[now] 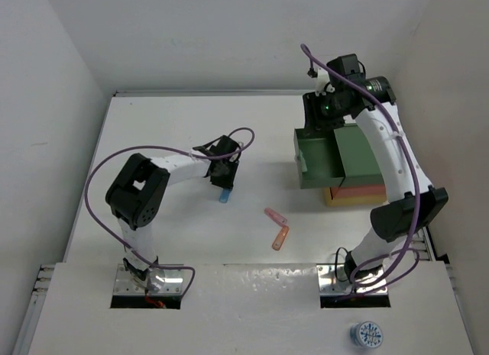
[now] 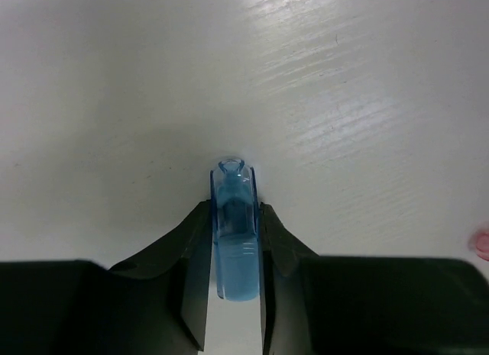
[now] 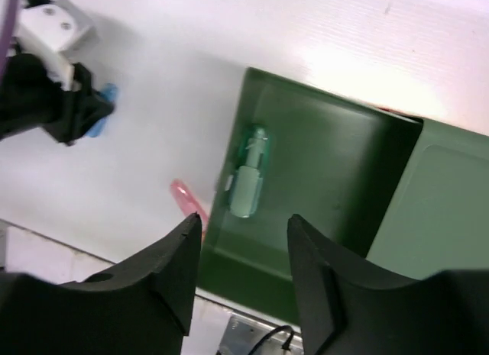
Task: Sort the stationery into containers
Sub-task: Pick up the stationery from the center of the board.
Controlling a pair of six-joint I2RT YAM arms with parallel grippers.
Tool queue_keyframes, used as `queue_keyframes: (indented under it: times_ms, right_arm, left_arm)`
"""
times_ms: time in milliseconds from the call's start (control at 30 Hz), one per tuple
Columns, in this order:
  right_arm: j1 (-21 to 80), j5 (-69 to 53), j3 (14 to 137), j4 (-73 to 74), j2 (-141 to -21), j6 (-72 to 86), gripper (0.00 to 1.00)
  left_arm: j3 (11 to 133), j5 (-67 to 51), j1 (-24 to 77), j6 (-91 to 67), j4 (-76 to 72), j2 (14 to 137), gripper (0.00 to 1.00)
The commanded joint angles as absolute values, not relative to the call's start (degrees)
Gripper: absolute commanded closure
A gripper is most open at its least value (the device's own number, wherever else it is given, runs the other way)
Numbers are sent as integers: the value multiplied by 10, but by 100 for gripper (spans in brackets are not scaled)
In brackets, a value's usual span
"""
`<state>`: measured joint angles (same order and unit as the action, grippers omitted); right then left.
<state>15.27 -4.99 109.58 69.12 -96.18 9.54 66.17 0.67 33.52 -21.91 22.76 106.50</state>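
Our left gripper (image 2: 234,214) pinches the blue marker (image 2: 233,240) near the middle of the table (image 1: 168,233), our right gripper (image 3: 244,225) hangs wide and empty over the green tray (image 3: 328,179) at its 2 o'clock, where one mint marker (image 3: 247,179) already lies, while the pink marker (image 1: 275,215) and the orange marker (image 1: 280,237) wait unsorted at 4 o'clock.

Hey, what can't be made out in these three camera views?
Top view: insides of the lower trays, covered by the green tray and right arm.
Left wrist view: pink marker, cut off by the right edge; blue marker sides, covered by the left fingers.
Right wrist view: pink marker's end, behind the gripper's left finger.
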Motion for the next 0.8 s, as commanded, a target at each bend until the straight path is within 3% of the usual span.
queue_keyframes:
  times_ms: [0, 100, 233, 433, 767]
  right_arm:
    - [156, -90, 1115, 667, -925, 112, 50]
    - [156, -131, 1110, 654, -907, 124, 48]
    - [159, -199, 1063, 602, -868, 162, 44]
    - [194, -214, 984, 481, -827, 223, 42]
    - [308, -159, 1028, 454, -898, 254, 42]
  left_arm:
    - [635, -21, 324, -228, 243, 1058, 81]
    - [641, -59, 305, -225, 232, 1016, 91]
    - [650, -140, 244, -254, 166, 933, 96]
    - [727, -180, 220, -345, 101, 838, 96]
    - [795, -235, 250, -444, 66, 825, 97]
